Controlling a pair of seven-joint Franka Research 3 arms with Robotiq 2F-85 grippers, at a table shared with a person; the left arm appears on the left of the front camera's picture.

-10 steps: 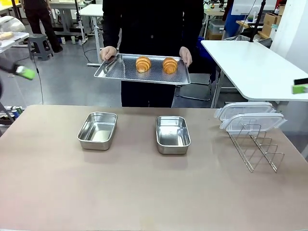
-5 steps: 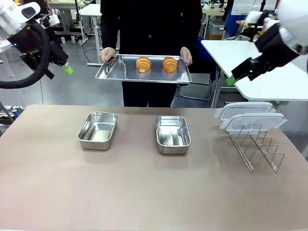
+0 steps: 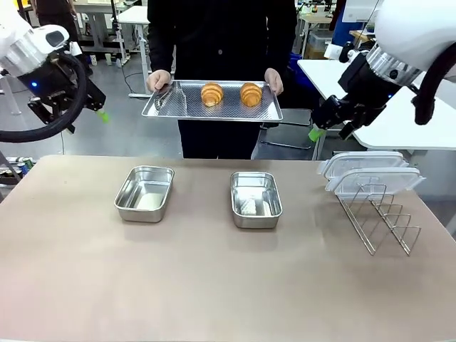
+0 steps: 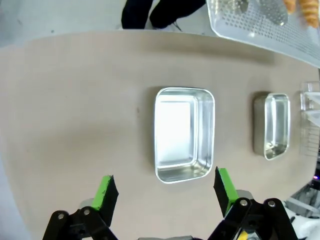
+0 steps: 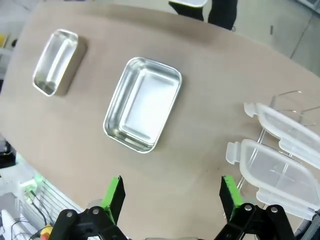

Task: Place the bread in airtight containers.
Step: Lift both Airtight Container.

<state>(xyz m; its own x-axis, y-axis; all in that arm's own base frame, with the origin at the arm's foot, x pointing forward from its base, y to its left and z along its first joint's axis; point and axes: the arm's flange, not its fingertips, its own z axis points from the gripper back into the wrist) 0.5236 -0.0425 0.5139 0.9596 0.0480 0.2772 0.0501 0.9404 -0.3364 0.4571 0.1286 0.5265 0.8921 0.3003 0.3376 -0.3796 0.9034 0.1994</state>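
Left gripper: the jaws are spread wide and nothing is held between them. The left pan is seen straight ahead of the gap, lying open and empty on the table. The right pan lies out past one finger, well apart from the first and also empty. A corner of the perforated tray is seen farther ahead.

Right gripper: the jaws are likewise spread wide with nothing gripped. The right pan is seen ahead of the gap and the left pan farther off, beyond the same finger's side. Two clear lids are seen ahead of the other finger, resting on a wire rack.

In the front view both grippers are raised clear of the table. Between them the tray is held level by a person's hands, away from both sets of jaws. Two croissants lie on it side by side, with tongs beside them.
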